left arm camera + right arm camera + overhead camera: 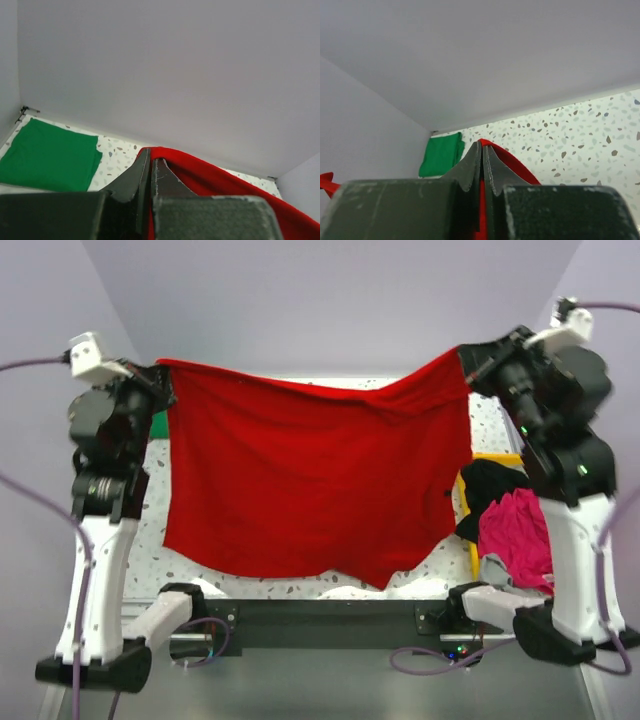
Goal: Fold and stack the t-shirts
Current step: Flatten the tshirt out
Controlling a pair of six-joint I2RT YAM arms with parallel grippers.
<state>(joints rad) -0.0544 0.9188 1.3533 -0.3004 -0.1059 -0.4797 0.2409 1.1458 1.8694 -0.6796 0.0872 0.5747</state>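
**Item 1.** Large bright red soft-cloth t-shirt. I see it hanging as a wide sheet above the white speckled table, stretched between both arms. Its top edge sags slightly in the middle and its lower hem drapes toward the near edge.

**Item 2.** Left end effector. Its dark fingers are pressed together on the red t-shirt's upper left corner. In the left wrist view, red cloth emerges just beyond the fingertips.

**Item 3.** Right end effector. Its fingers are likewise closed, pinching the upper right corner. The right wrist view shows a strip of red between them.

**Item 4.** Deep green soft-cloth t-shirt. It lies flat as a neat rectangle at the table's far left corner, by the wall and apart from both end effectors.

**Item 5.** Yellow plastic tray on the right side of the table, just beside the red t-shirt's right edge. It holds a black garment, a magenta garment and a grey garment.
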